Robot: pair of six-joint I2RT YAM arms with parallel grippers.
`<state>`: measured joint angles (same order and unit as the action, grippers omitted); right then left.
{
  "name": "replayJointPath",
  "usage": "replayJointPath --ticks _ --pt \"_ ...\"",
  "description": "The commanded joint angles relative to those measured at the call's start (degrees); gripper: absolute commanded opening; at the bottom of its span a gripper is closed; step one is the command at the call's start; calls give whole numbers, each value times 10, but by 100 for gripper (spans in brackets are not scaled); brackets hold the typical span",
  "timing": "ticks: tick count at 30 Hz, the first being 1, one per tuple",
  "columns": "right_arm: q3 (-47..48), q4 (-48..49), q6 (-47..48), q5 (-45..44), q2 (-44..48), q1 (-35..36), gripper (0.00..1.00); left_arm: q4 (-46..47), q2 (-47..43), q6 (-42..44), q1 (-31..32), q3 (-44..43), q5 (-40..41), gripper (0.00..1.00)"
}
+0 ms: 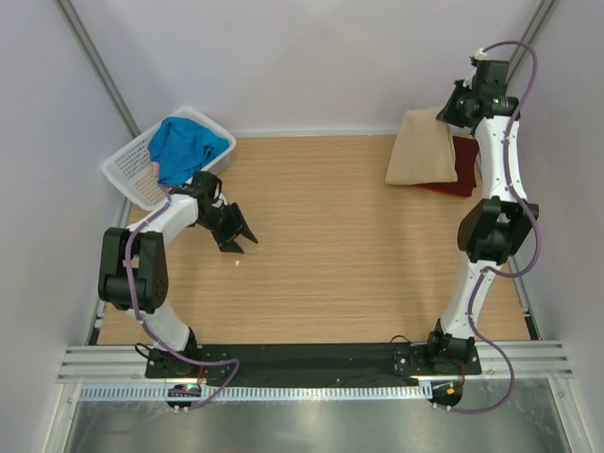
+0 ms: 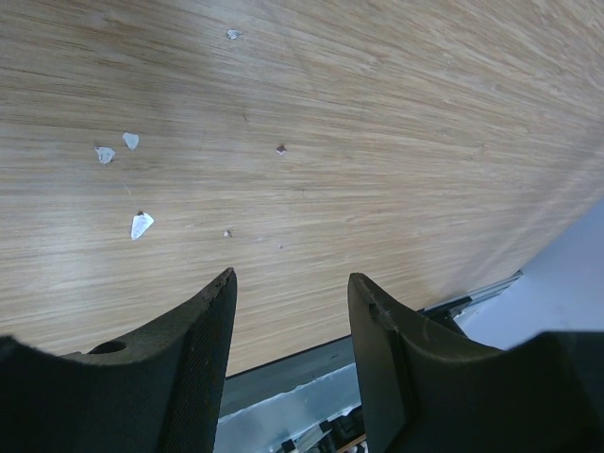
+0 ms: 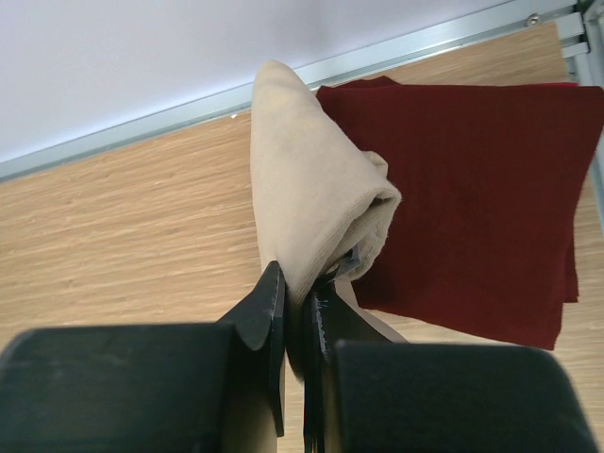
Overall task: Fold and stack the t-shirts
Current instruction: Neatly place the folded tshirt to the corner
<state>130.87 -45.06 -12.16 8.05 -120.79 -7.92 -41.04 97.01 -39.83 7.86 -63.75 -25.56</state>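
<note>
A folded tan t-shirt (image 1: 422, 147) hangs over the back right of the table, partly over a folded maroon t-shirt (image 1: 461, 172) that lies flat. My right gripper (image 3: 299, 283) is shut on the tan t-shirt (image 3: 309, 179), pinching its far edge so the cloth drapes away from the jaws beside the maroon t-shirt (image 3: 472, 189). In the white basket (image 1: 132, 170) at the back left sits a crumpled blue t-shirt (image 1: 184, 146) with a bit of pink t-shirt (image 1: 154, 169) beneath it. My left gripper (image 1: 242, 238) stands open over bare wood, its fingers (image 2: 203, 340) holding nothing.
Small white scraps (image 2: 141, 225) dot the wooden table (image 1: 321, 245) under the left gripper. A black rail and metal strip (image 1: 311, 363) run along the near edge. White walls close in the back and both sides.
</note>
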Motion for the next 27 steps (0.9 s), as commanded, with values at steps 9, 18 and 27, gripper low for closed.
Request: replayJointPath --ticks 9,18,27 --pt "35 52 15 0 -18 -32 1 -4 25 9 2 -40 -22 52" --pt "58 64 24 3 -55 -46 1 -5 40 9 2 -47 -24 52" --pt "97 86 25 -3 -105 -63 1 -6 54 9 2 -58 -27 52"
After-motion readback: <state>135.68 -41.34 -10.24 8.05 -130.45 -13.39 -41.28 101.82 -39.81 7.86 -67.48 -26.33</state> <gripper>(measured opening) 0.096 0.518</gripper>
